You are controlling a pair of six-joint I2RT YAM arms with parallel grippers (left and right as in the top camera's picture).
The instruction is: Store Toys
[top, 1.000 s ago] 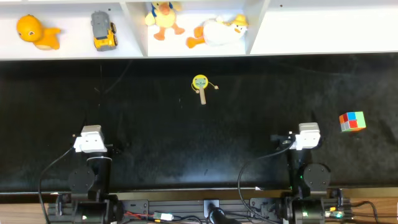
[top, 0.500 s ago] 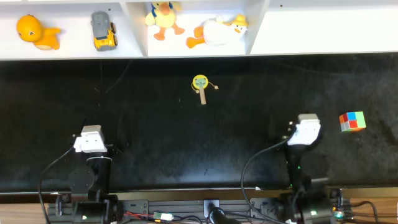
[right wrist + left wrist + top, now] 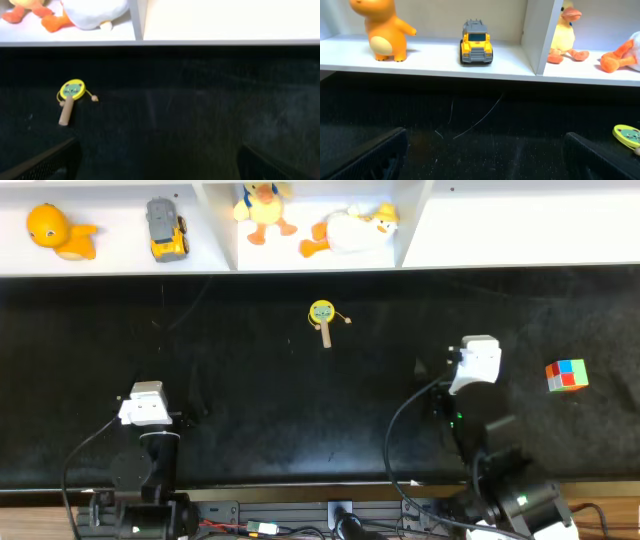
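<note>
Two grippers hang well above the table, both empty. The left gripper (image 3: 485,156) has its dark, ribbed fingers (image 3: 372,156) spread wide apart above bare mat. The right gripper (image 3: 157,161) also holds its fingers (image 3: 42,164) wide apart with nothing between them. It sits farther up the table than the left one, between the rattle drum and the cube.

Ahead of the right gripper, and off toward the table's middle, the rattle drum (image 3: 70,97) lies flat on the mat. It has a round yellow head with a green face, a plain wooden stick and a small bead on a string. Well apart from it, near the table's right edge, rests a small puzzle cube (image 3: 566,375) made of coloured squares.

The black mat (image 3: 250,380) looks coarse and faintly scratched. Along its far side runs a smooth white shelf (image 3: 520,220) split by upright dividers. A glossy orange figure (image 3: 385,30) and a hard yellow toy truck (image 3: 476,42) share one bay. A fuzzy yellow plush duck (image 3: 566,35) and a soft white plush duck (image 3: 95,12) with orange feet share the next.
</note>
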